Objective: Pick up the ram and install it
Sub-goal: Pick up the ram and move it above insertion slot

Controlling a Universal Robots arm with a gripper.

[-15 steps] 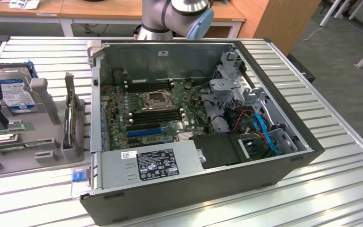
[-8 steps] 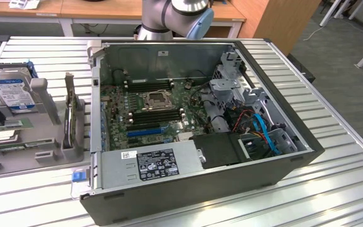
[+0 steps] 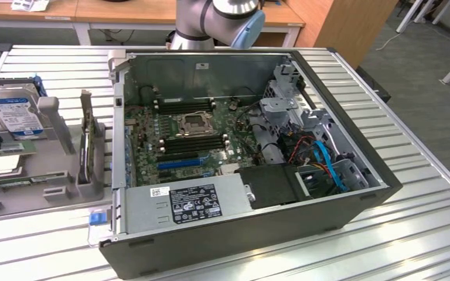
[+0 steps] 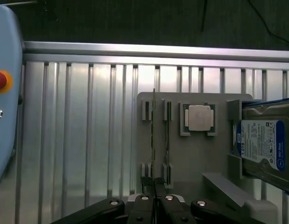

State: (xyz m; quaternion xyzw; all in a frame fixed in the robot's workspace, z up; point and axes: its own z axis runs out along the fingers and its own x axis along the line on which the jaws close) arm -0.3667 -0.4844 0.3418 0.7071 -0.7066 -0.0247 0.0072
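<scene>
The gripper [image 4: 156, 185] is seen shut on the ram [image 4: 153, 135], stood edgewise at nine o'clock of the computer case [image 3: 287, 234].

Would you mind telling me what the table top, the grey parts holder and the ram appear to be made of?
Table top: likely aluminium, ribbed slats with a bright brushed sheen. Parts holder: probably matte grey plastic, dull and uniform. Ram: seen edge-on, a thin dark strip consistent with circuit board; finish hard to judge.
</scene>
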